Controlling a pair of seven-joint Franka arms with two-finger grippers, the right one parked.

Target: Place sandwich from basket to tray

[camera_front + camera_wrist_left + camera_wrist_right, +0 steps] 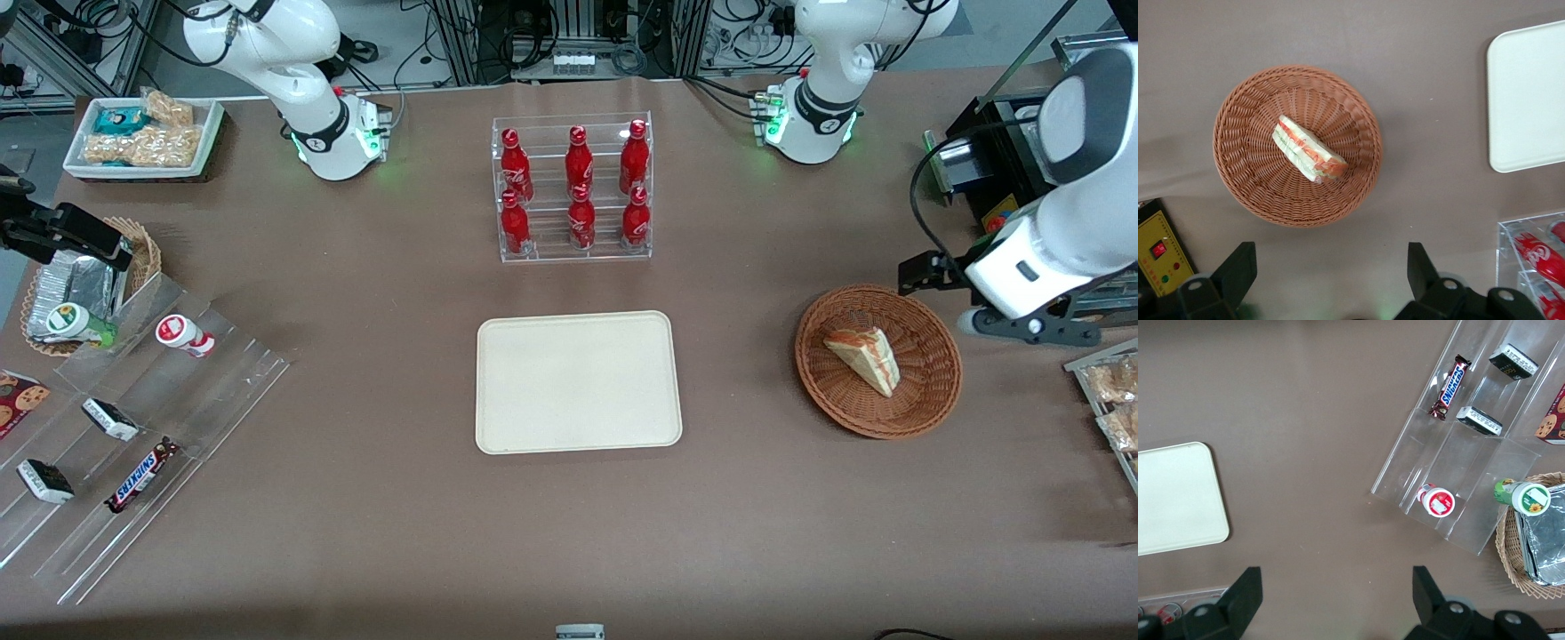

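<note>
The sandwich (pixel 864 358) (pixel 1308 150), a pale wedge with orange-red and green layers, lies on its side in the round brown wicker basket (pixel 933 391) (pixel 1245 173) toward the working arm's end of the table. The cream tray (pixel 578 382) (pixel 1528 100) (pixel 1175 497) sits bare at mid-table. My gripper (pixel 920 274) (pixel 1328 270) hangs above the tabletop beside the basket, a little farther from the front camera than its rim. It is open wide, with nothing between the fingers and only brown table below them.
A clear rack of red bottles (pixel 573 188) (pixel 1535 257) stands farther from the front camera than the tray. A yellow control box (pixel 1161 257) and snack packs (pixel 1111 400) lie near the basket. A stepped acrylic shelf (pixel 133 418) stands toward the parked arm's end.
</note>
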